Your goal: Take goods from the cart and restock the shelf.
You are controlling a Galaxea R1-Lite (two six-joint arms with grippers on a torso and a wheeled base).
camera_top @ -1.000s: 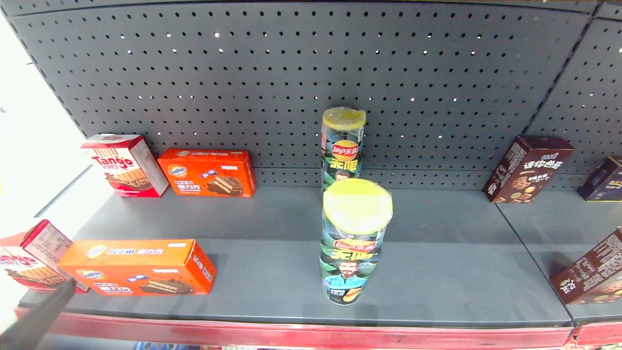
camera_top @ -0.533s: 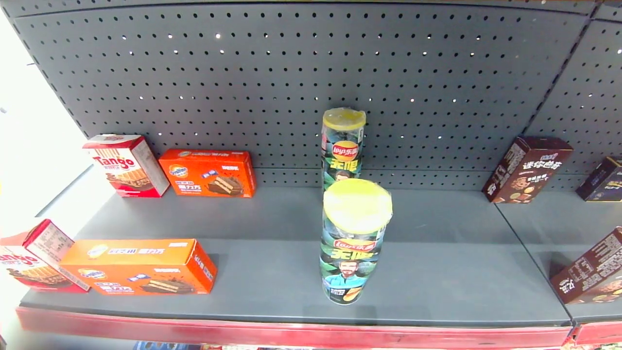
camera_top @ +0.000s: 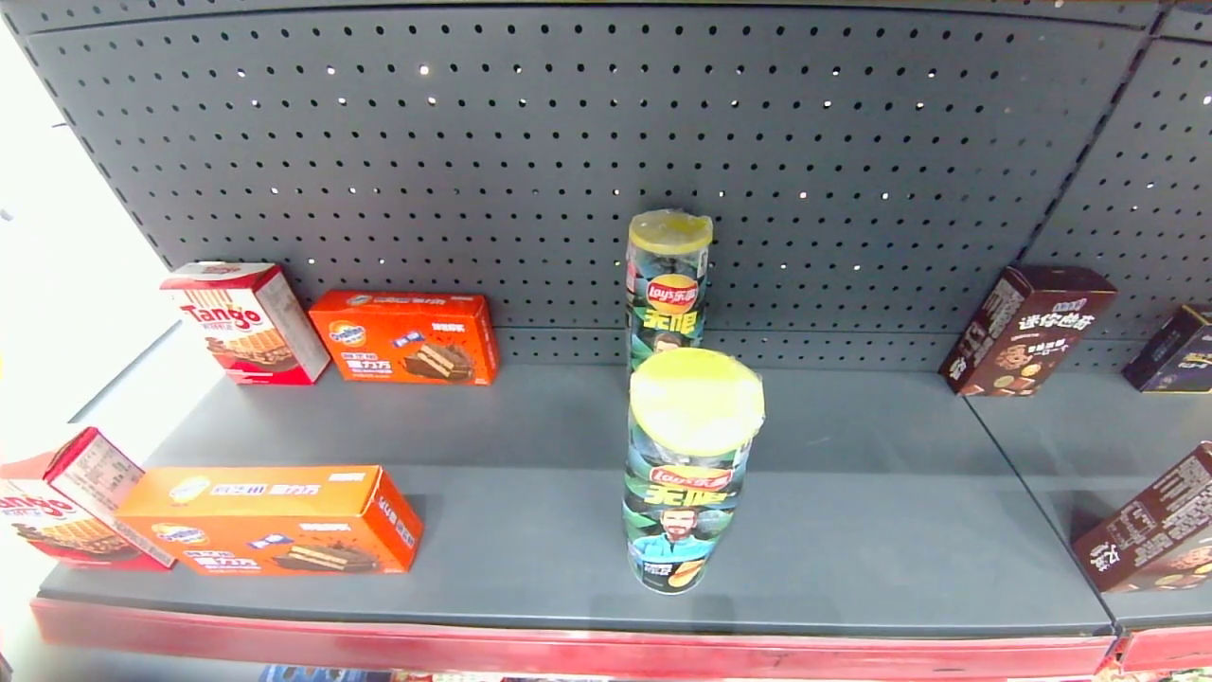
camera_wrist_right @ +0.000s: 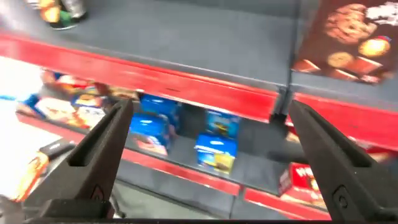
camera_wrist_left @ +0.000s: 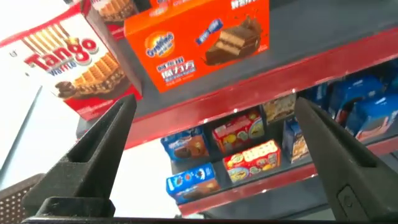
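Jaws wide apart on left gripper (camera_wrist_left: pixel 214 101), nothing held between them. Just past its fingers (camera_wrist_left: pixel 93 162), on shelf (camera_wrist_left: pixel 261 78) right behind the red lip: orange box (camera_wrist_left: pixel 199 40), with red box (camera_wrist_left: pixel 74 62) close beside it. Jaws likewise wide apart and empty on right gripper (camera_wrist_right: pixel 211 104), facing the same red lip, with brown box (camera_wrist_right: pixel 351 34) on the deck beyond and the foot of a can (camera_wrist_right: pixel 59 12) farther along. From the wrists, a lower tier under the lip, stocked with blue packs (camera_wrist_right: pixel 152 127) and small red and yellow packets (camera_wrist_left: pixel 249 146). From the head, the whole grey deck: front can (camera_top: pixel 689 469) upright near the lip, back can (camera_top: pixel 668 284) upright straight behind it against pegboard (camera_top: pixel 568 142), both yellow-lidded and well apart from the boxes. At the left end, back orange box (camera_top: pixel 407 336) and back red box (camera_top: pixel 244 322) side by side by the pegboard, behind the front pair. On the adjoining bay to the right, a brown box front and back, plus dark box (camera_top: pixel 1174 349) at the far edge. Bright white glare past the shelf's left end.
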